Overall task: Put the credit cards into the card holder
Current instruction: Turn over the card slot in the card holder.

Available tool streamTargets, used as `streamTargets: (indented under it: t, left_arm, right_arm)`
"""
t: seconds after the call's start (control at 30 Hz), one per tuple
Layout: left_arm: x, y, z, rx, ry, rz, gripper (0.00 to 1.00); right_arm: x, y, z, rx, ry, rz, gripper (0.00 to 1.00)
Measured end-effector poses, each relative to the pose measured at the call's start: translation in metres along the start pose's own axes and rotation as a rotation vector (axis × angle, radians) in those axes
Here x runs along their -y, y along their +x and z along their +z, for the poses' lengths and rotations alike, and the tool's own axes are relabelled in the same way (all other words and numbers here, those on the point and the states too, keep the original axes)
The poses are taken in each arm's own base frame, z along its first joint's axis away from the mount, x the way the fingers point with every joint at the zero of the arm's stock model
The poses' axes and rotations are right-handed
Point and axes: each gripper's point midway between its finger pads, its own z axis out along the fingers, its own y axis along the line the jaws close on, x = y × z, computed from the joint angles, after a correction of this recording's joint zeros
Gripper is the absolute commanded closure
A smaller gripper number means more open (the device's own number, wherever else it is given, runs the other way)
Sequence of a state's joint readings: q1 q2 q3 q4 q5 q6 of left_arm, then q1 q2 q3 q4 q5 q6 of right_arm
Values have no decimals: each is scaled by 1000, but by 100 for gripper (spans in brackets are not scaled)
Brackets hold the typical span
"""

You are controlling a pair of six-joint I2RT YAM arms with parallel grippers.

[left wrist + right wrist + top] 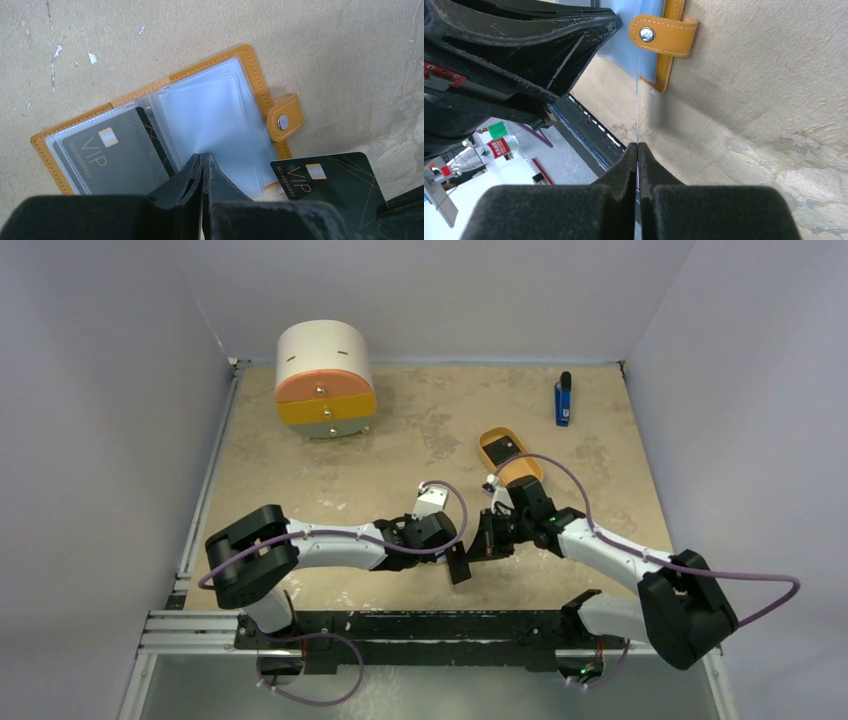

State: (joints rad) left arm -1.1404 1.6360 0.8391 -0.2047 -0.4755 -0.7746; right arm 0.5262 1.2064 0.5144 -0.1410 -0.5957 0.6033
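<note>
The right pincer (637,145) is clenched on a card (637,110), which its own camera sees edge-on as a thin upright line. The left wrist view shows this black VIP card's face at about 4 o'clock from the holder (210,105), just below the snap tab (285,121) and not yet in any sleeve. The left pincer (202,157) is closed too, its tips over the clear sleeves near the holder's 6 o'clock edge. Whether it nips a leaf or only pins the holder to the surface (330,45) cannot be told. The step in hand looks like feeding the held card into a free sleeve. To do it well, the right arm should probably tip the card flat, line its leading edge up with a sleeve mouth and slide it along the sleeve, with the left arm pinning the holder against skating. The plastic looks limp and may buckle or catch a corner. The holder lies open, with a second card (107,155) seated in the sleeve at 8 o'clock and the middle sleeve bare. Farther out, at 12 o'clock from the pincers, a tray (522,470) holds what looks like a third card (507,447). At 10 o'clock a cabinet (323,365) has its drawers shut, contents hidden.
</note>
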Motion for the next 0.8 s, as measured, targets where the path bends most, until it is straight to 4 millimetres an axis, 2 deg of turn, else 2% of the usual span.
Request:
streamTargets:
  t: [0.4, 0.8]
  left_arm:
    - [0, 0, -1, 1, 1, -2, 100]
    - [-2, 1, -1, 0, -1, -10, 100]
  right_arm:
    - [6, -1, 12, -24, 4, 18, 100]
    - [-2, -6, 10, -5, -30, 5, 100]
